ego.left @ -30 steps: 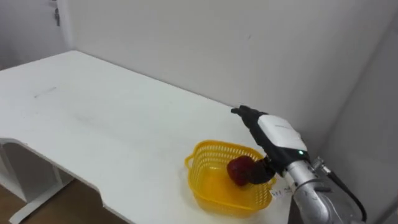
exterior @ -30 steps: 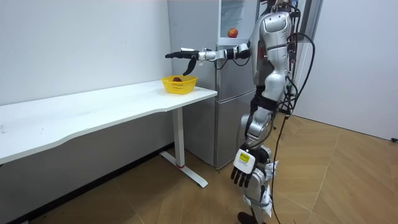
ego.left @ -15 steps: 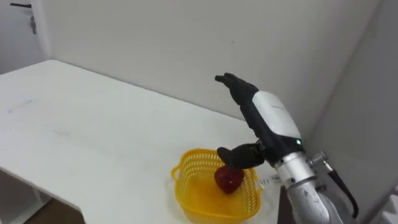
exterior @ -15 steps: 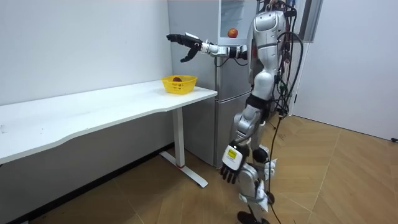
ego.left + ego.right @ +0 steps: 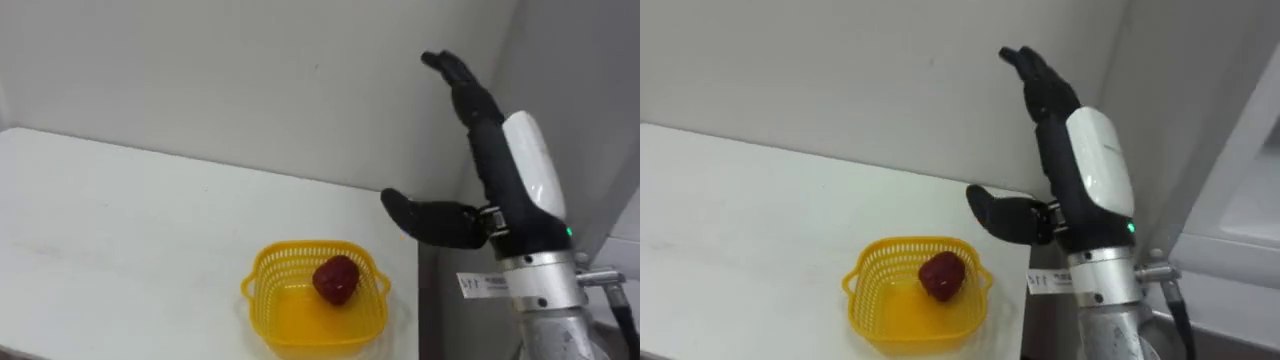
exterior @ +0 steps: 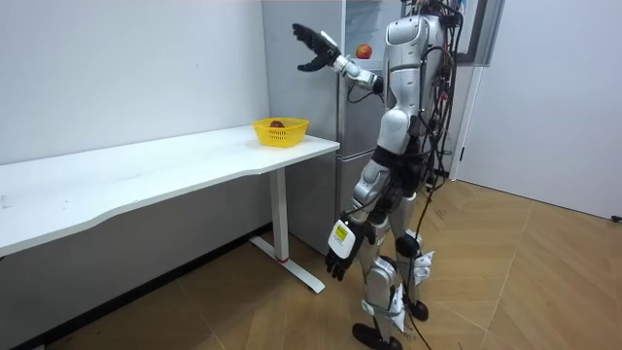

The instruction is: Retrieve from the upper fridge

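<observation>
Left eye view: right hand point(image 5: 497, 180), fingers point(image 5: 465, 88) spread wide, has lifted clear of the yellow basket point(image 5: 258, 300) on the desk point(image 5: 120, 230), leaving the red fruit point(image 5: 336, 279) inside, delivery apparently complete; left hand point(image 6: 340, 264) hangs slack.

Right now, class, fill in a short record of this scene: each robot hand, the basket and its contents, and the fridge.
right robot hand: open, held high near the fridge, holding nothing
left robot hand: open, hanging at the robot's side
basket: yellow, on the white table, near the end next to the fridge
basket contents: one red fruit
fridge: grey, beside the table; a second red fruit sits in the upper part
robot: standing in front of the fridge
</observation>
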Available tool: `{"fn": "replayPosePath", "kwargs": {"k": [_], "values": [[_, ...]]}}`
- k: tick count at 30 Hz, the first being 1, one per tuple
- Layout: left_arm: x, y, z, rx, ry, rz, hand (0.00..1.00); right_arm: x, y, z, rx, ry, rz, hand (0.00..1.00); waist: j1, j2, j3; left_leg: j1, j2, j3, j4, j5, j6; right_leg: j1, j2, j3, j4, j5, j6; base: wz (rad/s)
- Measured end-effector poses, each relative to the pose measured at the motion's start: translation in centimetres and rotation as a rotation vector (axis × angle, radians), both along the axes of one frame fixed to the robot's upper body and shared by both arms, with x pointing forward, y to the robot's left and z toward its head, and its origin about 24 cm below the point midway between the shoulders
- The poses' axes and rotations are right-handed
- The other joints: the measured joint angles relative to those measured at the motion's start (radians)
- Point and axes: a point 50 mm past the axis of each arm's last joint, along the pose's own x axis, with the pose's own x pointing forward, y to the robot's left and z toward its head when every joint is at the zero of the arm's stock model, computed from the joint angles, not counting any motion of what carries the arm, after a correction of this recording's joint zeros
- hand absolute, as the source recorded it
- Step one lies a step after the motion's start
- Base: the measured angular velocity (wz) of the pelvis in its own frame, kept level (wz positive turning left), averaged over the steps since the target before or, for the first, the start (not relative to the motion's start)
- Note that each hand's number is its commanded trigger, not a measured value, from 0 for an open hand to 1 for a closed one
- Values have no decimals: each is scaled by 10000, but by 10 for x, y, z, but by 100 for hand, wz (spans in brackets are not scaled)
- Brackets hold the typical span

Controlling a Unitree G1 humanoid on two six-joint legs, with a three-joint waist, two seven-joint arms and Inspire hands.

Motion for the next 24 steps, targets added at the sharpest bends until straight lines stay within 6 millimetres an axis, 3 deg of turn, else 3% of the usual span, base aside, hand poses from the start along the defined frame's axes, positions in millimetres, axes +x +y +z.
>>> {"fn": "replayPosePath", "kwargs": {"k": [5,14,18,24], "values": [[-8,-10,-5,-207,271,109,0,-12,0,5,574,-744,243,0,-369,214,-87,248,40,25,9,-12,-37,156,27,-38,46,-1,-3,-6],[-11,-8,-5,-155,332,131,0,-34,-16,23,1544,-2528,-570,0,-671,157,-116,231,75,187,52,-7,-42,-53,39,2,307,13,-26,-7],[-12,-7,-5,-55,308,190,0,-45,-29,19,1953,-3022,-1424,0,-748,121,-118,236,100,265,31,-11,-45,-104,63,10,313,13,-26,-7],[-15,-6,-5,46,262,260,0,-54,-32,16,2283,-3655,-1930,0,-967,125,-111,240,213,509,21,-47,-105,-213,149,44,335,30,-54,-12]]}}
